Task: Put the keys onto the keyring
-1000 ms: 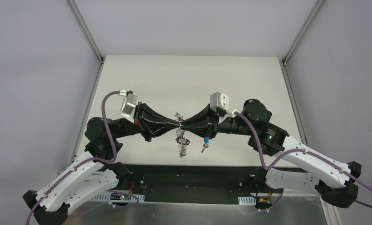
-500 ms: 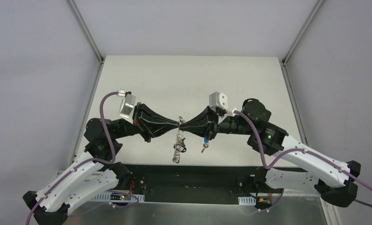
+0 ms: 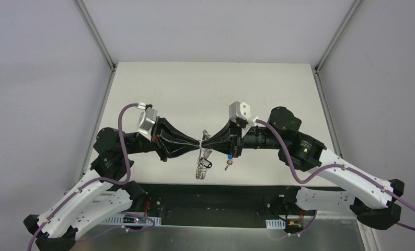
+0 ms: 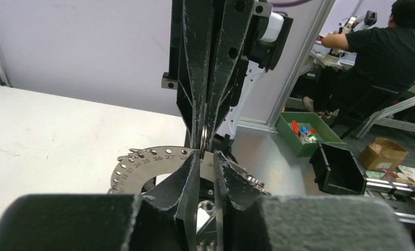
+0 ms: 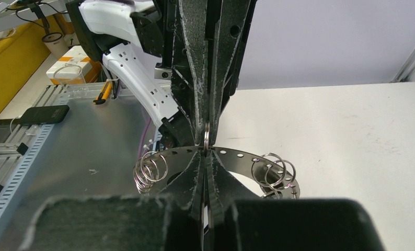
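Two arms stand at the near edge, the left arm [image 3: 85,198] and the right arm [image 3: 352,178]. Each ends in one gripper, so there are two: the left gripper [image 3: 199,142] and the right gripper [image 3: 205,141]. There is one keyring [image 3: 200,168]. Two keys show: one blue-capped key [image 3: 230,156] and one dark-capped key [image 3: 208,163] (the second is too small to be sure of). The keyring carries two visible bunches of wire loops, a left bunch [image 5: 150,168] and a right bunch [image 5: 272,170], each too overlapped to count. There is one table [image 3: 195,89] and one seated person [image 4: 388,42].
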Tool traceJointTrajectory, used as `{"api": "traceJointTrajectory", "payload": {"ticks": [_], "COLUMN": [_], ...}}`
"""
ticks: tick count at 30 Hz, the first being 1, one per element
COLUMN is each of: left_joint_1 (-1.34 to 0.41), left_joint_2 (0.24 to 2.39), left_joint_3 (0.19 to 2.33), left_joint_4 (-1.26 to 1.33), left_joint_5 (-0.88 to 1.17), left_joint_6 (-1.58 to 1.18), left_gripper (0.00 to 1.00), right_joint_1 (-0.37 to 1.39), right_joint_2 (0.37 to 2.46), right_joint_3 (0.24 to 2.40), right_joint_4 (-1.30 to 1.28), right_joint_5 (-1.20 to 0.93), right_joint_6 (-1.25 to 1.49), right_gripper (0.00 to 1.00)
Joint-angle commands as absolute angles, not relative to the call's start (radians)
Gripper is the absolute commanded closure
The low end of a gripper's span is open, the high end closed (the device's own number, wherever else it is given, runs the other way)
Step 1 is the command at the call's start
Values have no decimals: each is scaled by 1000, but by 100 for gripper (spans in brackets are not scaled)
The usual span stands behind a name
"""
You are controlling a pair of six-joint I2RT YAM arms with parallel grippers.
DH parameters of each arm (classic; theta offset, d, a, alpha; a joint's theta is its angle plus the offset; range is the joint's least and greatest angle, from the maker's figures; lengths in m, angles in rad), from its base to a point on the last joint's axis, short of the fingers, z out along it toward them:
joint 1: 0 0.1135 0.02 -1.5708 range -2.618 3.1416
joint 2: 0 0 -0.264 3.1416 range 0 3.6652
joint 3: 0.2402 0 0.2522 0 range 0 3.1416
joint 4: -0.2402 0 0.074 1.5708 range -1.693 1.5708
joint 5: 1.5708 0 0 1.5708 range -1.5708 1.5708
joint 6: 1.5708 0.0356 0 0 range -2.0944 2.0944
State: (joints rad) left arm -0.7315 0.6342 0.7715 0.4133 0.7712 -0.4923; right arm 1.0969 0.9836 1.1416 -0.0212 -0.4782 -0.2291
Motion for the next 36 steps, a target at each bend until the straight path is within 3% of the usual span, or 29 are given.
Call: {"api": "traceJointTrajectory", "payload": {"ticks": [1,5,10,19,36], "left_joint_1": [-730,-730,-730,-729,-730], "left_joint_2": [606,597,611,664,754], "left_joint_3": [852,919,969,1052,1123], "left_joint_4": [213,79,22,-47,-94], "left_joint_5": [853,853,842,850,1011], "left_joint_6": [-378,-307,-270,-252,-319], "left_gripper": [81,62,51,49,53], "right_joint_1": [1097,1095,1085,1075,1034], "right_joint_2": [985,1040,1168,1339,1459], "right_joint_3": [1275,1409,1623,1842,1976], "right_joint_4": [-122,-353,-660,-1012,-1084], "right_joint_5": [-468,-494,-570,-736,-898], "right_joint_6": [-251,-267,-280,-310,-293], "right_gripper": [100,100,100,100,100]}}
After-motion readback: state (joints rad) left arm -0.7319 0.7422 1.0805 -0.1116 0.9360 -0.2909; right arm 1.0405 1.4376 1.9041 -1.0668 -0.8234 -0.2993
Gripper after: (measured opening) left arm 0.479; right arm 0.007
